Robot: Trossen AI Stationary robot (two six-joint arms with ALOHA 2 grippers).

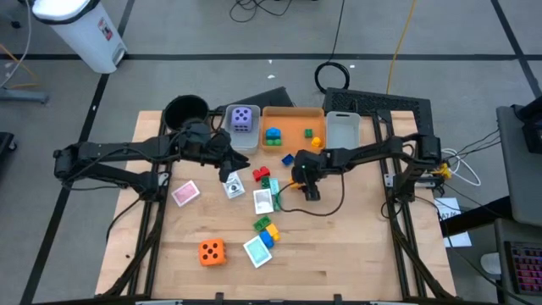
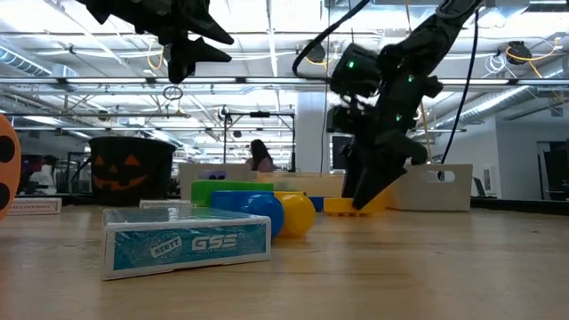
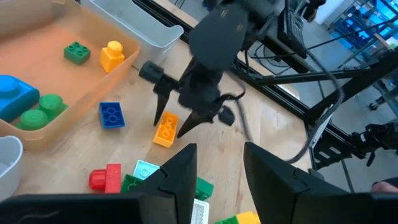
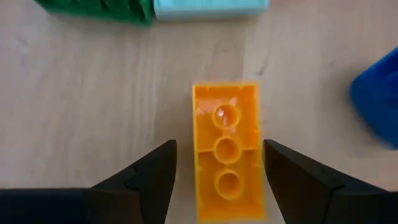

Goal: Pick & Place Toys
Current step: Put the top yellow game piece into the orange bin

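High view: purple die [image 1: 242, 119] already in grey bin [image 1: 246, 141]; few bricks in orange bin [image 1: 292, 112]; orange die [image 1: 212, 252], cards, most bricks left on desk [image 1: 339, 254].
Low view: right pincer [image 2: 363, 200] down at desk level; teal card box [image 2: 187, 242] lying flat up front.
Left wrist view: left pincer [image 3: 219, 174] raised, parted, holding nothing.
Right wrist view: yellow brick [image 4: 226, 149] on desk, hollow underside up, between open fingers [image 4: 149, 174], not yet gripped.

Two dice, purple [image 1: 243, 119] and orange [image 1: 212, 252], three bins [image 1: 343, 131], one black pot [image 1: 185, 111], four cards [image 1: 185, 194].
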